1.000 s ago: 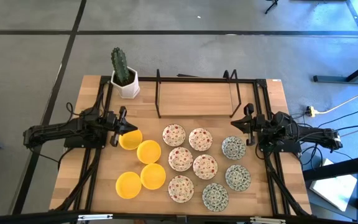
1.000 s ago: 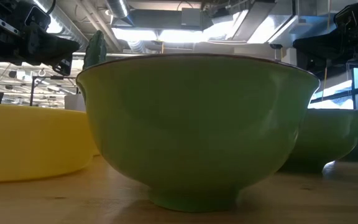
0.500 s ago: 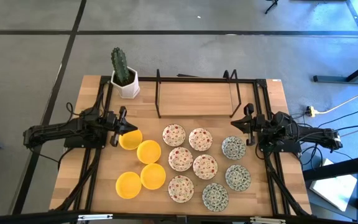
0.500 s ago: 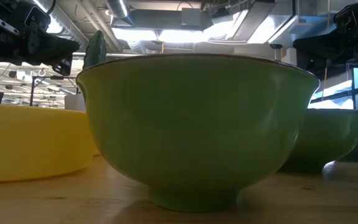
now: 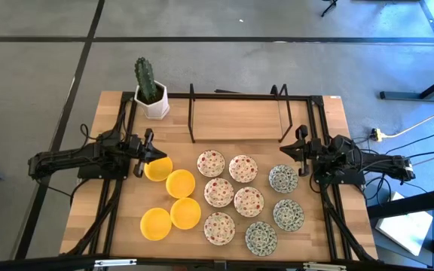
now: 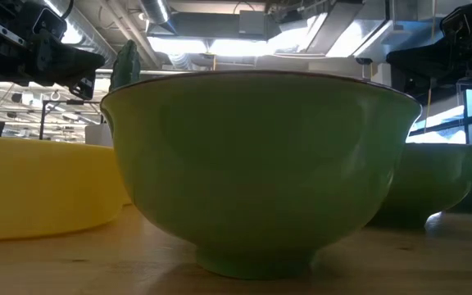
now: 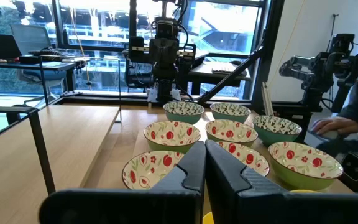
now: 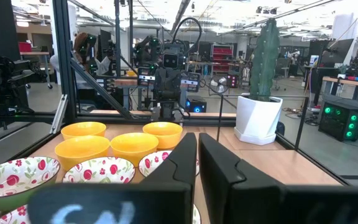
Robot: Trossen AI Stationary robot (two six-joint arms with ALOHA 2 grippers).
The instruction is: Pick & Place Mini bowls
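Twelve mini bowls [image 5: 234, 197] sit grouped on the wooden table [image 5: 232, 128], on the side of the black wire rack [image 5: 237, 113] away from the cactus pot [image 5: 151, 98]: four yellow, five red-flowered, three green-patterned. The left gripper [image 5: 148, 153] hangs beside the yellow bowl nearest the rack, fingers pressed together, gripping nothing. The right gripper [image 5: 298, 154], likewise closed and empty, hangs by the green bowl nearest the rack. Bare wood lies beyond the rack; grey floor surrounds the table. Nothing has shifted since a second ago.
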